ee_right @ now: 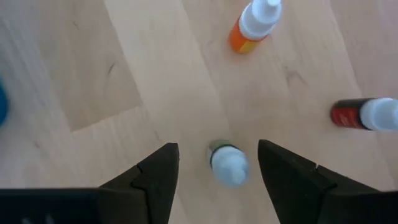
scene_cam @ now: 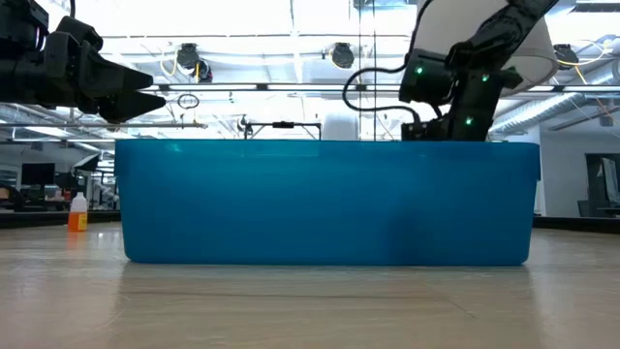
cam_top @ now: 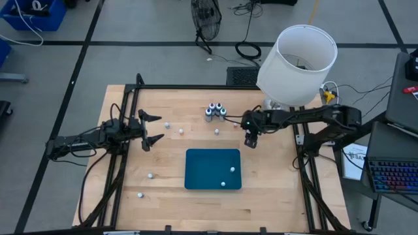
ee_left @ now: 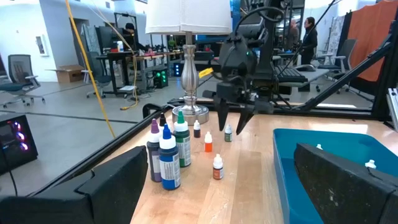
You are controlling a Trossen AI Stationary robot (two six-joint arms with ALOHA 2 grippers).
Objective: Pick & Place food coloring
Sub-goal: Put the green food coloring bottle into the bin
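Observation:
The food coloring is several tiny white-capped bottles standing scattered on the wooden table (cam_top: pixel 168 124) (cam_top: pixel 217 131). Two more stand inside the teal tray (cam_top: pixel 196 171), near its right wall (cam_top: pixel 232 169). My right gripper (cam_top: pixel 251 140) points down, open, just beyond the tray's far right corner. In the right wrist view its fingers (ee_right: pixel 158 171) stand on either side of a green-bodied bottle (ee_right: pixel 229 165) without touching it. The left wrist view shows that bottle (ee_left: pixel 228 132) upright under the gripper (ee_left: pixel 235 119). My left gripper (cam_top: pixel 150 128) hovers open over the table's left part.
A cluster of taller dye bottles (cam_top: pixel 215 111) stands near the far edge. An orange bottle (ee_right: pixel 252 25) and a dark red one (ee_right: pixel 364 114) stand close to the right gripper. A white-shaded lamp (cam_top: pixel 297 59) stands at the far right corner. Two tiny bottles (cam_top: pixel 150 175) sit near-left.

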